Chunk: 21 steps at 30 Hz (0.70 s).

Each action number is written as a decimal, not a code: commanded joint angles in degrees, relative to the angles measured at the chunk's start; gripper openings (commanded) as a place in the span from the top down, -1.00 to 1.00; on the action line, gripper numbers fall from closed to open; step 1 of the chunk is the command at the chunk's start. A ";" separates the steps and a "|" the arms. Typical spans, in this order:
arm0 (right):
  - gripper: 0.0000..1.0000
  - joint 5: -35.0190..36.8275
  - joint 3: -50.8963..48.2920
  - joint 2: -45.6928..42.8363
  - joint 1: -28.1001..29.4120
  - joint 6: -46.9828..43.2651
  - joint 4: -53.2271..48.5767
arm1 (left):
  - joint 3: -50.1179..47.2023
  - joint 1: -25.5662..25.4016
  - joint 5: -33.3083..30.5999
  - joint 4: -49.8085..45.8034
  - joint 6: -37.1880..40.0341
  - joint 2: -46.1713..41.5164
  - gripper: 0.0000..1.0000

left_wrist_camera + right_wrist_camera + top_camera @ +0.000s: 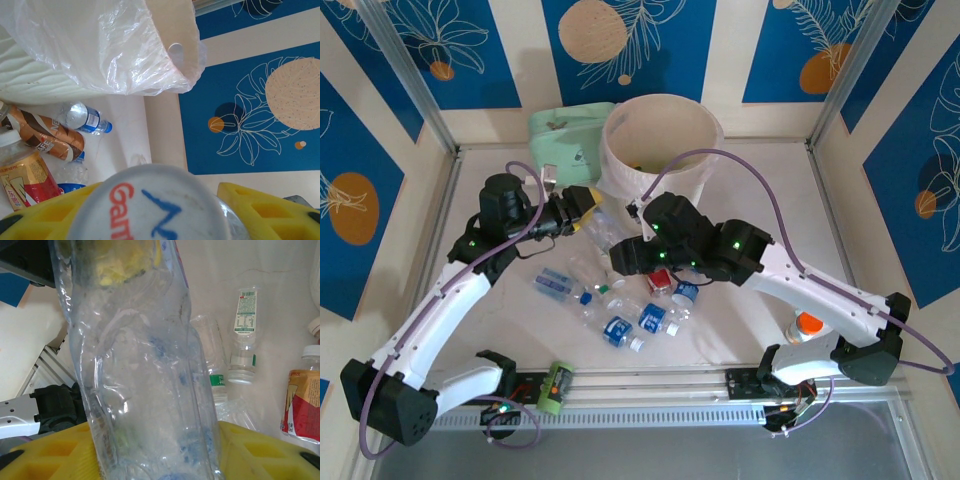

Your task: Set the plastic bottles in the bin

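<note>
Several small plastic bottles point(620, 325) lay loose before the round cream bag-lined bin point(617, 150), while beside it the left gripper point(150, 217) and the right gripper point(155, 452) both held one white-ended, crumpled clear bottle point(140, 365), not yet dropped in.

1. My overhead camera sits high behind the arm bases point(390, 400), looking down over the whole surface point(760, 190) to the bin point(620, 150).
2. Left wrist camera peers out through the left tool point(155, 212), a capped bottle point(125, 195) almost against the lens. It faces the bin close up, which overhead also sees.
3. Right wrist camera looks past the right tool point(155, 455) and a clear bottle point(145, 380) at loose bottles point(245, 335), which overhead also sees.
</note>
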 commanded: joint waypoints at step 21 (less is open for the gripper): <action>-0.82 9.00 -8.79 -23.54 -14.41 12.96 -5.60 | 32.35 2.68 -9.89 16.67 -10.78 24.57 0.09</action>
